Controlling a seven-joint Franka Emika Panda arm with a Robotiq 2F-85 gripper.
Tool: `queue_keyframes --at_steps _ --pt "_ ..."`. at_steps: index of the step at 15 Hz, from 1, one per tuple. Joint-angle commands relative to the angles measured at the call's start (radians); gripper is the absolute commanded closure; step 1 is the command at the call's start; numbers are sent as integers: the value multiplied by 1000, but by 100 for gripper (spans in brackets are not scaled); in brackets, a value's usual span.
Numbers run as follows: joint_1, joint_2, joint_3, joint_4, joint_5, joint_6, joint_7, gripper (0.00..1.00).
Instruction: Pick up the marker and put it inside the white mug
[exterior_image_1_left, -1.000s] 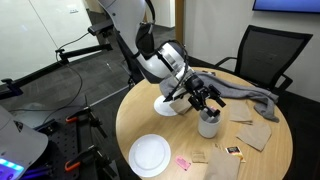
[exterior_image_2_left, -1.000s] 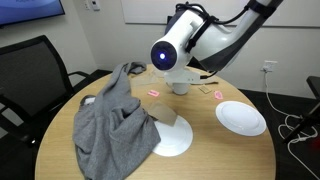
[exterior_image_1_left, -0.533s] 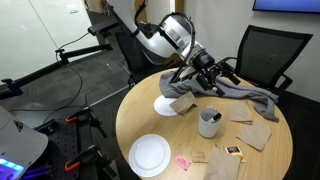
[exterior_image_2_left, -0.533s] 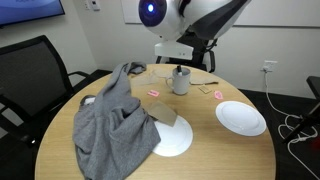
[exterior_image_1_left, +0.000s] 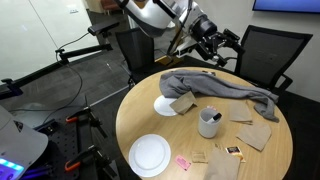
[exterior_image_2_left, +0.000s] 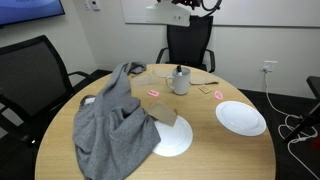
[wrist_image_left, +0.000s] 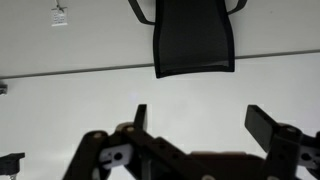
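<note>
The white mug (exterior_image_1_left: 208, 124) stands on the round wooden table (exterior_image_1_left: 130, 125); it also shows in an exterior view (exterior_image_2_left: 181, 83). The marker (exterior_image_1_left: 210, 112) stands upright inside the mug, its thin dark top poking above the rim (exterior_image_2_left: 180, 69). My gripper (exterior_image_1_left: 218, 42) is raised high above the far side of the table, well clear of the mug, and is open and empty. It sits at the top edge of an exterior view (exterior_image_2_left: 190, 8). In the wrist view the open fingers (wrist_image_left: 200, 120) frame a pale surface with nothing between them.
A grey cloth (exterior_image_1_left: 215, 88) (exterior_image_2_left: 110, 120) lies across the table. Two white plates (exterior_image_1_left: 150, 155) (exterior_image_1_left: 168, 105) sit on it, one partly under brown paper. Brown paper pieces (exterior_image_1_left: 255, 133) and pink bits (exterior_image_2_left: 154, 93) lie about. Black chairs (exterior_image_1_left: 265, 55) (wrist_image_left: 192, 38) stand around.
My gripper has risen from just above the mug to high over the table's far side. The marker stays in the mug.
</note>
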Motion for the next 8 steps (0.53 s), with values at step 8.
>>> queue_keyframes --at_steps 8 --pt "-11 -28 23 -14 6 -10 -20 0"
